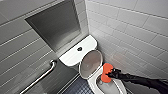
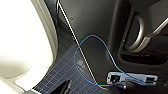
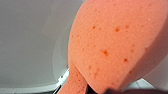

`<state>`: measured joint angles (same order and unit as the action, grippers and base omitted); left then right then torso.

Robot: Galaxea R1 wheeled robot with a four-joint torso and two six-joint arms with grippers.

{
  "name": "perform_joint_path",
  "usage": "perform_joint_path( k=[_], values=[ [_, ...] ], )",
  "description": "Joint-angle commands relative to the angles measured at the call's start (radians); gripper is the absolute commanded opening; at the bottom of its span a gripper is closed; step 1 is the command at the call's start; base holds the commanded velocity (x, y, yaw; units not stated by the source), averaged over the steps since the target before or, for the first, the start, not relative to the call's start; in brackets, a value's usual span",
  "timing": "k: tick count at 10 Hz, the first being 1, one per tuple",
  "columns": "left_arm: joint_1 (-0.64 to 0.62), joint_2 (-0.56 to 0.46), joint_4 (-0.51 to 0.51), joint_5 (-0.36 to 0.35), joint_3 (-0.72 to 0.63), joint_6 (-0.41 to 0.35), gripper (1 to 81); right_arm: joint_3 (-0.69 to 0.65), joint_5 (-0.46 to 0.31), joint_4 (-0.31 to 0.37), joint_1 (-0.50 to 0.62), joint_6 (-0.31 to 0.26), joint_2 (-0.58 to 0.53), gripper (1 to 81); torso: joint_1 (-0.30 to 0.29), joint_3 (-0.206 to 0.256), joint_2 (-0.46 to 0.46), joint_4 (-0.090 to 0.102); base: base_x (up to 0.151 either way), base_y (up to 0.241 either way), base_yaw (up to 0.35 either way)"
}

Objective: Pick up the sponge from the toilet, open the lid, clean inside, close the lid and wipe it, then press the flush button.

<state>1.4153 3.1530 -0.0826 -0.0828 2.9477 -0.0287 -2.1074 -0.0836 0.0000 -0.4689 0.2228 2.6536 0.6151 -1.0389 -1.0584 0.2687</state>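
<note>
over the open bowl of the white glossy ceramic toilet [image 1: 75, 57], the small orange-red soft sponge [image 1: 107, 72] hangs pinched in the right gripper [image 1: 111, 74], whose black arm reaches in from the right edge of the head view. the gripper is closed on the sponge's right side, so most of the pad sticks out to the left of it, one end up near the hinge side and the other end down toward the bowl's inside. the white oval lid [image 1: 92, 62] stands raised, its greyish concave underside facing forward and leaning back against the cistern, just beside the sponge's upper end. a dark round flush button [image 1: 79, 49] sits on the flat cistern top. the right wrist view shows the sponge [image 3: 112, 45] very close, porous and speckled, with smooth white ceramic behind it. a metal grab bar [image 1: 41, 77] runs along the grey tiled wall left of the toilet. beside the toilet's white side, above dark blue tiled floor [image 2: 62, 72], a thin blue cable [image 2: 110, 55] loops across a dark panel; the left gripper [image 2: 63, 88] is open.
</note>
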Motion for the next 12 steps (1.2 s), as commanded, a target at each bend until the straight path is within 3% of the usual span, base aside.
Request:
perform_joint_path(
  k=[1,2,3,4,6,7,12],
  values=[
    [0.029,-0.013,0.004,0.081,0.011,-0.003,81.1,0.020,-0.045,0.018,0.161,0.001,0.002,1.0,0.000,-0.049,0.000,0.000,0.000,0.000,0.000],
    [0.031,-0.013,0.004,0.081,0.011,-0.003,81.1,0.018,-0.045,0.018,0.166,0.001,0.008,1.0,0.000,-0.113,0.000,0.000,0.000,0.000,0.000],
    [0.032,-0.013,0.004,0.081,0.010,-0.003,81.1,0.015,-0.045,0.017,0.166,0.001,0.014,1.0,0.000,-0.134,0.000,0.000,0.000,0.000,0.000],
    [0.034,-0.014,0.004,0.081,0.008,-0.003,81.1,0.015,-0.045,0.017,0.166,0.001,0.018,1.0,0.000,-0.105,0.000,0.000,0.000,0.000,0.000],
    [0.032,-0.014,0.004,0.081,0.007,-0.003,81.1,0.015,-0.044,0.017,0.172,0.001,0.019,1.0,0.000,-0.153,0.000,0.000,0.000,0.000,0.000],
    [0.034,-0.014,0.004,0.081,0.005,-0.003,81.1,0.015,-0.042,0.017,0.178,0.001,0.019,1.0,0.000,-0.124,0.001,0.000,0.000,0.000,0.000],
    [0.037,-0.016,0.009,0.081,0.004,-0.003,81.1,-0.041,-0.047,0.015,0.209,0.001,0.074,1.0,0.001,-0.143,0.002,0.000,0.000,0.000,0.000]
  ],
)
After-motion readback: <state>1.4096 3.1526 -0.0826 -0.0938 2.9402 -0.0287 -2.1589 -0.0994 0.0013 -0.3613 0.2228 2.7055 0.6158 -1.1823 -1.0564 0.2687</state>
